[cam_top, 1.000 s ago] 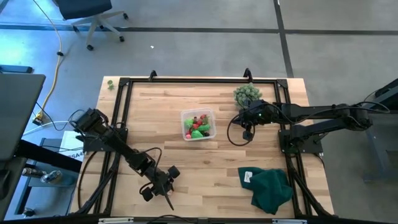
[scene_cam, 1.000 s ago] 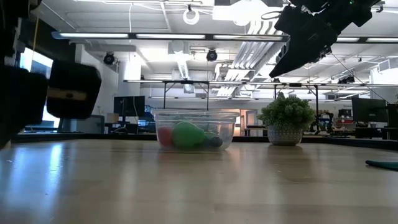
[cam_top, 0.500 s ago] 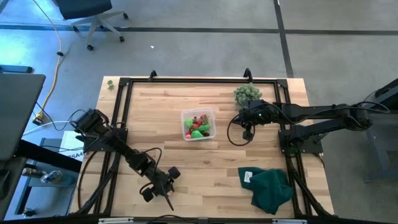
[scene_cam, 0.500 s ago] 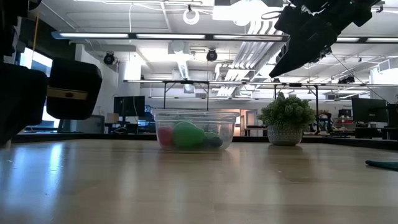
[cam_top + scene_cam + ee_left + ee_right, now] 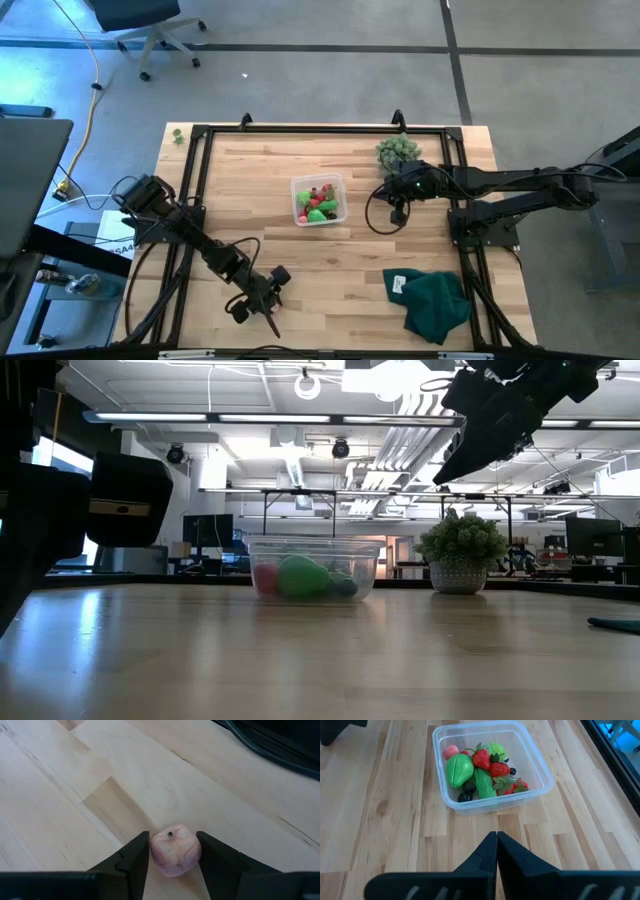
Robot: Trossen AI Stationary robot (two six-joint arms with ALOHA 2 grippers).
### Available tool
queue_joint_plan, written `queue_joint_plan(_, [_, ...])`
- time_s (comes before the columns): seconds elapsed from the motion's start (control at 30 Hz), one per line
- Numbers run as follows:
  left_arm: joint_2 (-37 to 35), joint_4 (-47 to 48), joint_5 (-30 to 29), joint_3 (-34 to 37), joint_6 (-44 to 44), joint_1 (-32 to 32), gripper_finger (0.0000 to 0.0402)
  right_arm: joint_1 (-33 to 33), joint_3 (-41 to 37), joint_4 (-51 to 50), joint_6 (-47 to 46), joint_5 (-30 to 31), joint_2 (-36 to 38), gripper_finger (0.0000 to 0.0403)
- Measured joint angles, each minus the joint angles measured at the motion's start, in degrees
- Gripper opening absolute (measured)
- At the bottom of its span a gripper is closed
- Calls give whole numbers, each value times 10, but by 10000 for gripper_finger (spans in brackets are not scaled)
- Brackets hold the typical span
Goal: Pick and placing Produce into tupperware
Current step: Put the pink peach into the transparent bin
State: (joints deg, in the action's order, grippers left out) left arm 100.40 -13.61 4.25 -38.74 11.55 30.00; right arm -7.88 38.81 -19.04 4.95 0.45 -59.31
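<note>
— So, what has the left gripper (image 5: pixel 172 851) got?
— A pale pink fruit (image 5: pixel 175 851), pinched between fingers (image 5: pixel 134 857) set partway apart, low over the table (image 5: pixel 330 262), well away from the tupperware (image 5: pixel 319 200) toward the near left edge.
— And the right gripper (image 5: pixel 496 845)?
— Fingers pressed together, holding nothing. Its arm reaches in level, just right of the tupperware, above the wood.
— The produce (image 5: pixel 481 771)?
— Strawberries, green pieces and dark berries lie inside the tupperware.

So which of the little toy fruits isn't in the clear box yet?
The pale pink piece, pinched between the left tool's fingers near the table's front edge. The red, green and dark pieces all lie inside the tupperware.
</note>
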Motion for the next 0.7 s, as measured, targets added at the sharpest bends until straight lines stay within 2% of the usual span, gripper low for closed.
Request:
queue_joint_plan(0.13, [0,0,-4,0,0,0,145,0,0,0,0,0,0,2])
queue_joint_plan(0.4, [0,-1,-13,0,1,0,102,0,0,0,0,0,0,2])
queue_joint_plan(0.7, [-1,0,-17,0,16,-19,115,0,0,0,0,0,0,2])
